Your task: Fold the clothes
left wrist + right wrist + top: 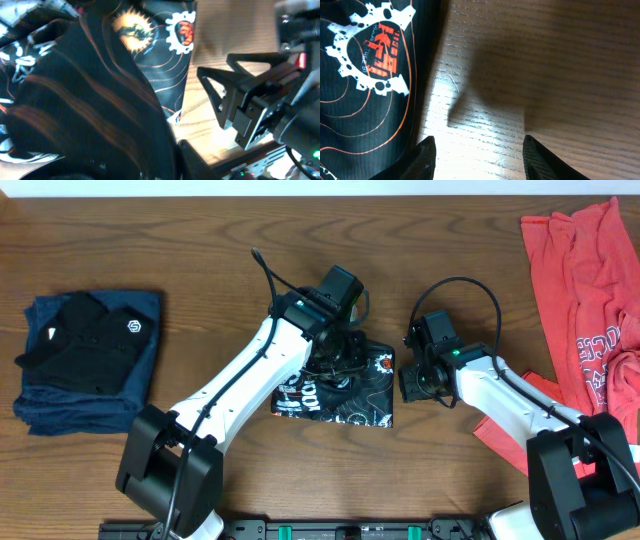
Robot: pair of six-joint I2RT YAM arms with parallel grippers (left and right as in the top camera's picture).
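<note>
Table (200, 240) of brown wood carried three lots of clothing. At its middle lay the black garment (345, 392), printed in white and orange and folded into a small rectangle, its upper part rumpled under the left arm. The left gripper (335, 365) was raised over the upper left portion of the black garment, with dark cloth bunched around it. In the left wrist view the fabric filled most of the frame, so I could not tell whether those jaws were closed on it or merely over it. The right gripper (410, 385) sat just beside the right edge of the black garment, low over bare wood. In the right wrist view its two fingertips (426, 152) stood apart with only table grain between them, holding nothing, and the garment's edge with a white and red gear-shaped print lay just to one side. Well to the left of the black garment lay a stack of dark folded clothes (85, 360), navy beneath and black on top. Well to its right, red shirts (585, 290) lay loose and unfolded, running off the table's edge.
</note>
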